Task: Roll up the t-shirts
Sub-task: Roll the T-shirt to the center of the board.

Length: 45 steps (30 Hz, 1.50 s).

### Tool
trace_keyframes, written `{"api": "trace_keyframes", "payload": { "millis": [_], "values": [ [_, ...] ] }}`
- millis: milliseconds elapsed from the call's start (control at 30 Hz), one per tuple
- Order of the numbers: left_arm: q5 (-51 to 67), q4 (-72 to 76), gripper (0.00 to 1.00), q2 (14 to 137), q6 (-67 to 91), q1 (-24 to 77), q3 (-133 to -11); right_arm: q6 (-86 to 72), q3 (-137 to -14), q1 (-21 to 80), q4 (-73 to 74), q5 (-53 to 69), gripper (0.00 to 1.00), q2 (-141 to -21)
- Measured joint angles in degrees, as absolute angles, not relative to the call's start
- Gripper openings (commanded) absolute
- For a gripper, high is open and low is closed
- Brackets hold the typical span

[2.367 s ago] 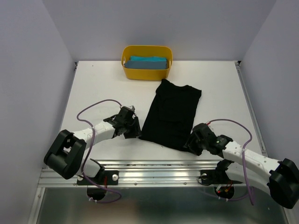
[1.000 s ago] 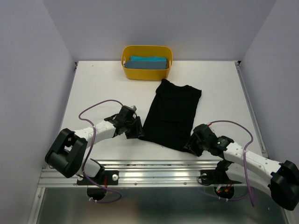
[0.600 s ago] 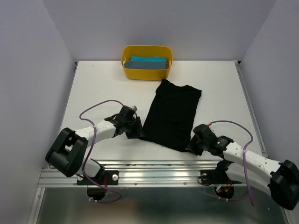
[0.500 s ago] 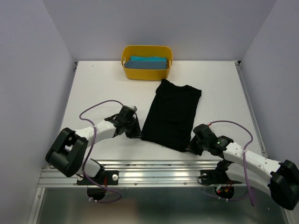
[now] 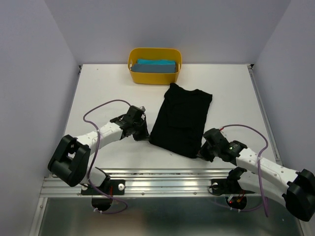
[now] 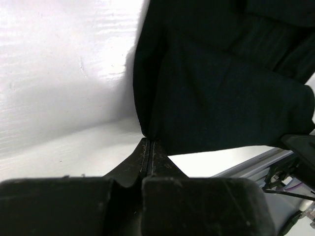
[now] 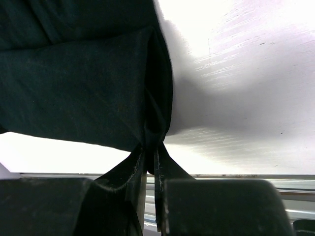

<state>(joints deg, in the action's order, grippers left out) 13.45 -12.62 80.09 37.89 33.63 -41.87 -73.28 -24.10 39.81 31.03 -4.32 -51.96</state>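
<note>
From my remote station I saw bare table open on either side of the black t-shirt, while the yellow tub blocked the far edge just beyond its collar, the left arm and right arm lay low across the near corners, and side walls hemmed the rest.

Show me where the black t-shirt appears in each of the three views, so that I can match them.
Top external: the black t-shirt lies mid-table, spread flat.
Left wrist: the black t-shirt fills the upper right, its corner pinched by the left gripper.
Right wrist: the black t-shirt fills the upper left, its corner pinched by the right gripper.
Shared landmark: the metal rail at the table's near edge.
</note>
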Motion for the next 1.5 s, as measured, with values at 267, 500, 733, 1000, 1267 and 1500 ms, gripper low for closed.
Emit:
{"api": "trace_keyframes", "payload": {
  "millis": [267,500,733,1000,1267,1500],
  "values": [
    [13.41,-14.52,0.00,80.44,37.82,33.28,-45.93,-72.82,-25.65,39.81,33.12,-5.67,0.01,-52.14],
    [13.43,-15.07,0.00,82.17,37.82,32.88,-49.19,-71.53,-28.53,39.81,34.81,-7.53,0.02,-53.69],
    [13.67,-14.96,0.00,83.92,38.00,32.51,-51.16,-70.70,-29.17,39.72,35.40,-8.58,0.18,-54.43],
    [14.50,-14.46,0.00,85.73,38.02,32.38,-51.96,-66.32,-31.97,39.68,37.41,-8.95,0.70,-57.10],
    [14.76,-14.35,0.00,85.73,38.04,32.38,-51.96,-58.06,-35.07,39.44,41.82,-8.67,0.70,-58.28],
    [14.79,-14.35,0.00,85.73,38.30,32.38,-51.96,-53.47,-40.25,39.44,43.38,-9.56,0.63,-60.01]
  ]
}}
